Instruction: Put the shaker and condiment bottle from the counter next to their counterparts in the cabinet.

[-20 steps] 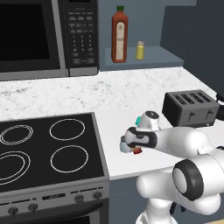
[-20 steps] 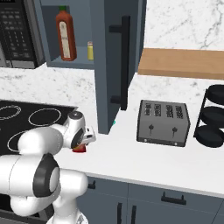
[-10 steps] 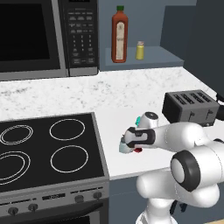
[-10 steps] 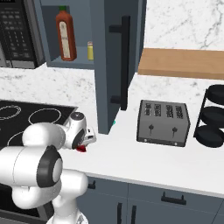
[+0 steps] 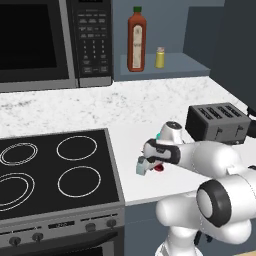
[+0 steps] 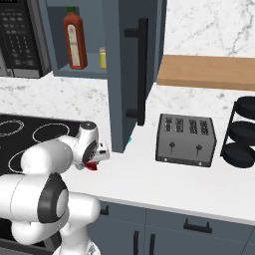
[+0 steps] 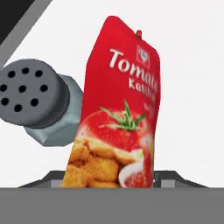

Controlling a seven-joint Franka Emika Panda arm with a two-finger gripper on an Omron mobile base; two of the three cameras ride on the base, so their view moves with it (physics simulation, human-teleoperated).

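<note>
The condiment bottle (image 7: pixel 120 113), a stubby red ketchup pouch, stands tilted between the two dark finger tips of my gripper (image 7: pixel 113 181), which is shut on it. The shaker (image 7: pixel 41 105), pale grey-blue with a dark holed cap, sits just left of the bottle, outside the grip. From the left base, the gripper (image 5: pixel 151 164) is low over the counter (image 5: pixel 125 110) by the stove's right edge, with the shaker (image 5: pixel 141 166) and the red bottle (image 5: pixel 159 168) at it. The counterparts, a tall orange-red bottle (image 5: pixel 136 40) and a yellow shaker (image 5: pixel 160 57), stand in the cabinet (image 5: pixel 172 67).
A black stove (image 5: pixel 50 170) lies left of the gripper and a toaster (image 5: pixel 217 122) to its right. The microwave (image 5: pixel 40 40) hangs left of the cabinet. The cabinet's open door (image 6: pixel 134 74) juts over the counter. A tiny teal cylinder (image 5: pixel 158 136) sits behind the hand.
The jaws have closed from wide open onto the red condiment bottle. The arm has hardly moved, and the shaker stays beside the bottle.
</note>
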